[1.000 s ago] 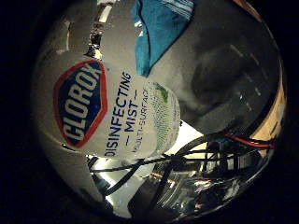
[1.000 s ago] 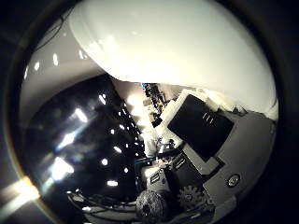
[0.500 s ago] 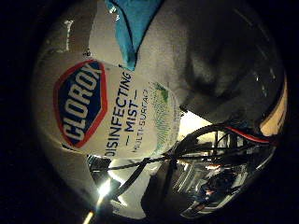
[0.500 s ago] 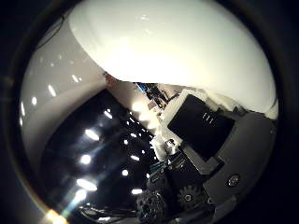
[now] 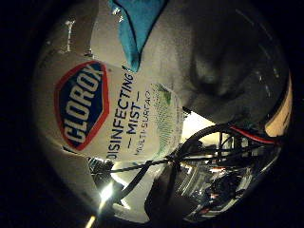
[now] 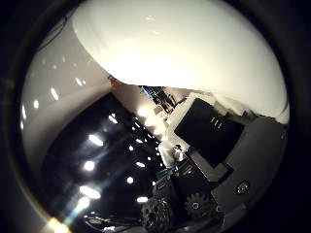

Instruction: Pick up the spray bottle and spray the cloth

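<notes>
The white spray bottle with its blue and red label lies close against my palm and fills much of the little finger side view. Its smooth white body also fills much of the thumb side view. My right hand shows as white, black and geared parts beside the bottle, with a black-faced finger curled up against its side. The teal cloth lies on the grey table surface beyond the bottle, partly cut off by the view's edge.
A dark shadow falls on the grey surface near the cloth. Beyond the bottle the thumb side view shows a dark ceiling with several bright lights and a pale wall.
The whole picture has shifted: the cloth has slid toward the view's edge and less ceiling shows. The bottle keeps its place against the palm.
</notes>
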Robot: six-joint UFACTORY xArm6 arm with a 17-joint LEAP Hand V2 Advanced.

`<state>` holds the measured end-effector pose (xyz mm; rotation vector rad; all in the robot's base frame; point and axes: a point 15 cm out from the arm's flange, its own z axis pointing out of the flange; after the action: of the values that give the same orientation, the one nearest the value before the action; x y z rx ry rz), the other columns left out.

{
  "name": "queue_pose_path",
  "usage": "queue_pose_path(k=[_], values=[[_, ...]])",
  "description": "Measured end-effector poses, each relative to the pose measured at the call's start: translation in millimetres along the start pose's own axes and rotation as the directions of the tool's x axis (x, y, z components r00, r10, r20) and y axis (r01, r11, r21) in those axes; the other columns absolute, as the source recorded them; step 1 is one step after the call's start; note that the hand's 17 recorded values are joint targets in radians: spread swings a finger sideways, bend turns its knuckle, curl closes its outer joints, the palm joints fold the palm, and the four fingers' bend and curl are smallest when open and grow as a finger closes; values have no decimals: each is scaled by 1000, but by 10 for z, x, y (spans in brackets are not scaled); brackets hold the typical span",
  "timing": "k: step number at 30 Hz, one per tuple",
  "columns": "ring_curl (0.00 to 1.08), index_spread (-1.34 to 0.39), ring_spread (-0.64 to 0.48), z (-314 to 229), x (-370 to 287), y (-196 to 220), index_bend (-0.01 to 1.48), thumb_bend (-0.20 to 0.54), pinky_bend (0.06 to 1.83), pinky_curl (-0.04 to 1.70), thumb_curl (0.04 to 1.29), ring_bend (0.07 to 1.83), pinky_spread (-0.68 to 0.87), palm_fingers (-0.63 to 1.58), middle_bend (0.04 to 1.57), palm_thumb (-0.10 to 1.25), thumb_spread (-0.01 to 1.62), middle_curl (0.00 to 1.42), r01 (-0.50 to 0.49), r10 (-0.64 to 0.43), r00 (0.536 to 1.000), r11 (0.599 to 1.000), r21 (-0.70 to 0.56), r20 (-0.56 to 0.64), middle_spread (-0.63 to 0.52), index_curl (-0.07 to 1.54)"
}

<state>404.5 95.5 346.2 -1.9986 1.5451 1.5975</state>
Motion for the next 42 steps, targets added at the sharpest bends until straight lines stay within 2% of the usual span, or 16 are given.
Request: queue_pose_path(k=[4, 8, 14, 21, 30, 36, 42], values=[[574, -240, -158, 20, -304, 131, 1093, -22, 1005, 1329, 907, 1485, -225, 1187, 1347, 959, 583, 628, 60, -60, 998, 998, -3, 23, -109, 743], [575, -242, -158, 74, -360, 121, 1089, -22, 1006, 1328, 907, 1485, -228, 1186, 1348, 959, 583, 628, 61, -61, 998, 998, -16, 21, -111, 746], [575, -244, -158, 135, -201, -67, 1082, -22, 1014, 1325, 907, 1483, -230, 1188, 1347, 959, 583, 627, 34, -31, 997, 998, -47, 70, -112, 751], [577, -250, -158, 188, 160, -413, 1061, -21, 1019, 1322, 910, 1486, -231, 1183, 1351, 957, 585, 628, -42, 47, 992, 998, -47, 116, -112, 759], [577, -249, -158, 173, 365, -568, 1064, -21, 1016, 1324, 909, 1484, -233, 1186, 1349, 961, 587, 627, -86, 89, 987, 996, -26, 132, -112, 765], [577, -249, -158, 108, 163, -470, 1063, -22, 1015, 1327, 908, 1484, -236, 1186, 1350, 960, 594, 626, -35, 34, 993, 999, 6, 116, -112, 766], [577, -252, -158, 37, -426, -313, 1063, -22, 1015, 1329, 908, 1486, -238, 1184, 1351, 948, 609, 627, 90, -98, 985, 994, 65, 140, -112, 772]])
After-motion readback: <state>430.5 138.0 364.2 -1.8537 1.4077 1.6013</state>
